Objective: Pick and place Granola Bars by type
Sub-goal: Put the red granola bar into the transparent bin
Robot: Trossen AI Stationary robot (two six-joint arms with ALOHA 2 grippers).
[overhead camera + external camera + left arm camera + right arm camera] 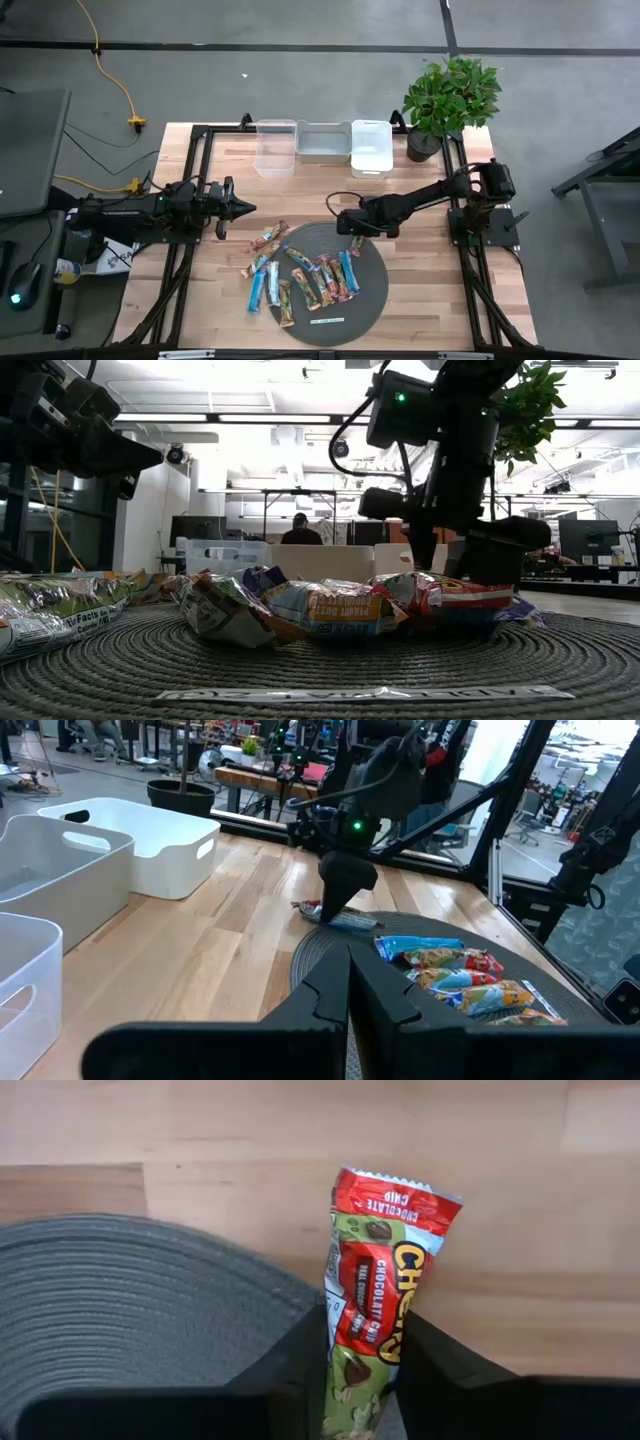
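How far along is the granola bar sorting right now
Nothing looks sorted yet: the three bins at the back of the table appear empty. In hand: the right gripper has its fingers on either side of a red and green chocolate chip bar at the mat's edge. The other bars are left on the mat. The left gripper waits, shut, beside it.

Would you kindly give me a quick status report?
Right gripper closed around Chewy chocolate chip bar at mat edge. Left gripper shut, waiting aside. Nothing obstructing.

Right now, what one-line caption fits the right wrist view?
Right gripper closing on a red-and-green chocolate chip granola bar at the edge of the round mat.
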